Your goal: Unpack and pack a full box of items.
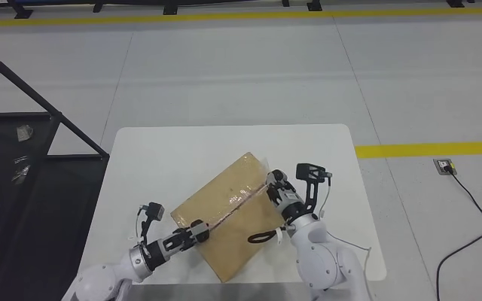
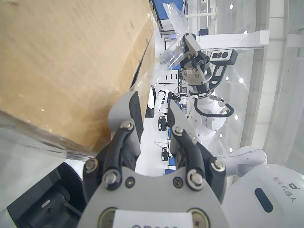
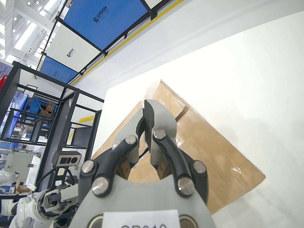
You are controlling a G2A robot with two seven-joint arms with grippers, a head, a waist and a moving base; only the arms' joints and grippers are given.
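A brown cardboard box (image 1: 222, 192) lies diagonally on the white table (image 1: 151, 150), its top seam covered with clear tape. My right gripper (image 1: 273, 180) is at the far end of the seam, shut on a crinkled strip of clear tape (image 2: 173, 31) lifted off the box (image 2: 71, 60). The left wrist view shows that right gripper (image 2: 188, 39) pinching the tape above the box edge. My left gripper (image 2: 155, 110) stands open at the near end of the seam (image 1: 202, 229), one finger against the box corner. In the right wrist view the shut right gripper (image 3: 146, 115) is over the box (image 3: 201, 143).
A black loop (image 1: 260, 238) of cable hangs from the right arm above the box. A black metal rack (image 1: 30, 150) stands off the table's left side. Bare table (image 3: 237, 72) extends beyond the box toward the far edge and to the right.
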